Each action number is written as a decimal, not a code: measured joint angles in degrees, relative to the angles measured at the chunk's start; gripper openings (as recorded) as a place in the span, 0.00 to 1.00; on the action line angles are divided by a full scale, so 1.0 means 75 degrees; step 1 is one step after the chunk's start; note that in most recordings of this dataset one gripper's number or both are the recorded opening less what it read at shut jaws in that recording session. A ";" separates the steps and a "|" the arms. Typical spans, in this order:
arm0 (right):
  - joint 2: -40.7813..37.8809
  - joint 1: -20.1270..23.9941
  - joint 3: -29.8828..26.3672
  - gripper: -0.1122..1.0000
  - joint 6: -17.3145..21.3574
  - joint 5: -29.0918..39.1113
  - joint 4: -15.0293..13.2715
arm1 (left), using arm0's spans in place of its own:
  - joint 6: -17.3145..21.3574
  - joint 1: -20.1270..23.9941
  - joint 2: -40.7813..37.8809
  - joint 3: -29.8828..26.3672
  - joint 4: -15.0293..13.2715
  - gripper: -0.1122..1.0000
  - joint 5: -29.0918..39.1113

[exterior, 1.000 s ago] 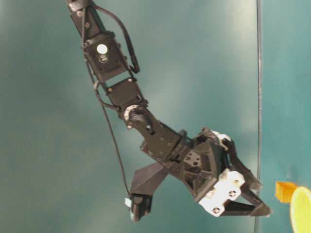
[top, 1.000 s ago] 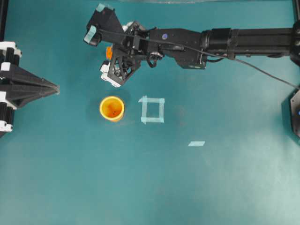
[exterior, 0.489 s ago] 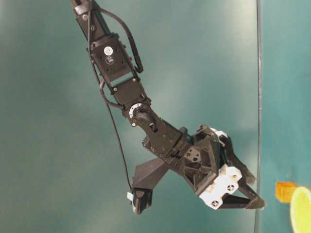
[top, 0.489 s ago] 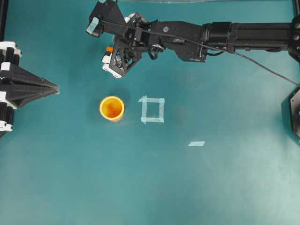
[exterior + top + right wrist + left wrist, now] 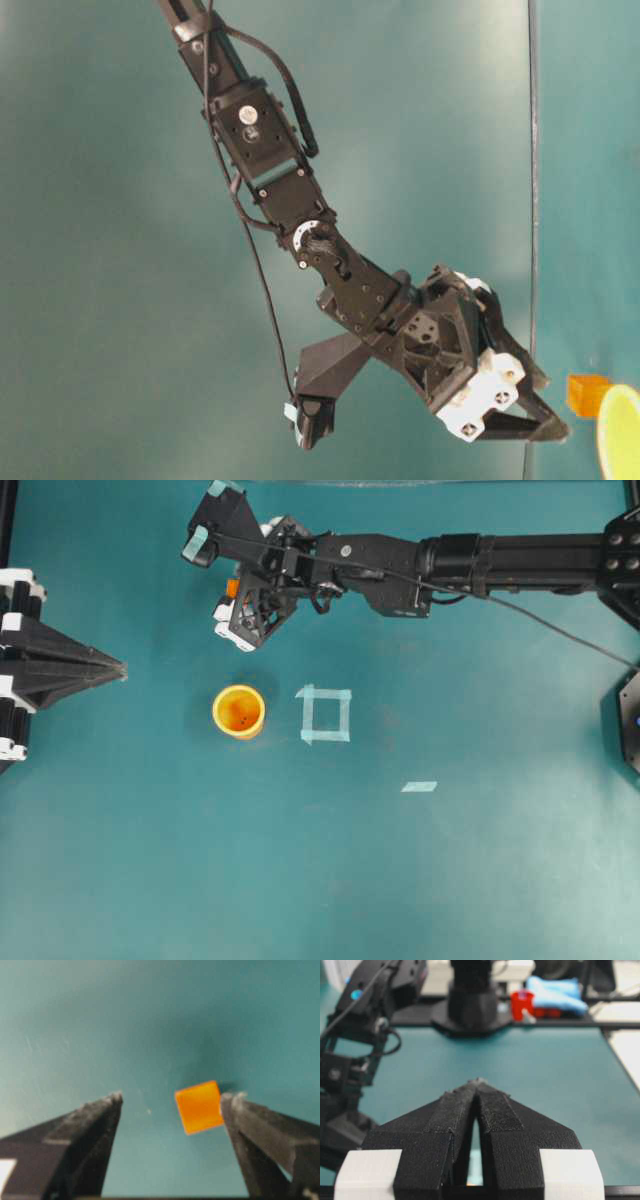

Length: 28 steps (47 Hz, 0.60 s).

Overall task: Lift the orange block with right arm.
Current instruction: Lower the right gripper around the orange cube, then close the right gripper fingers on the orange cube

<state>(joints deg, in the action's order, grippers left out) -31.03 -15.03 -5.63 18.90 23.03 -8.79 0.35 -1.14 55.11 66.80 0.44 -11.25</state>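
**Colours on my bench**

My table (image 5: 420, 880) is a flat teal all over. The orange block (image 5: 199, 1107) is plain bright orange on every face I can see, with no markings. My right arm (image 5: 520, 560) is black, trailing a black cable, and its gripper (image 5: 172, 1110) has black fingers with white blocks and pale teal tape patches on the housing. My left gripper (image 5: 477, 1085) is black too, with white pads. The cup (image 5: 239, 711) at about 6 o'clock from the block is yellow with a darker orange inside. A square outline (image 5: 326, 714) and a short strip (image 5: 419, 786) are pale teal tape.
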 measured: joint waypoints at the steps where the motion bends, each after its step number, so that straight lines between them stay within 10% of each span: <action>1: -0.0023 0.0000 -0.0023 0.74 0.0000 0.0000 -0.0012 | 0.0000 0.0000 0.0000 0.0000 0.0012 0.10 0.0000; 28: -0.0492 0.0012 -0.0328 0.74 -0.0012 -0.0012 -0.0012 | 0.0000 -0.0012 0.0012 0.0000 0.0000 0.10 0.0023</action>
<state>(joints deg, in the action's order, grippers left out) -34.72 -14.94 -8.09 18.81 22.94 -8.88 0.35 -1.23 55.20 66.80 0.44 -11.07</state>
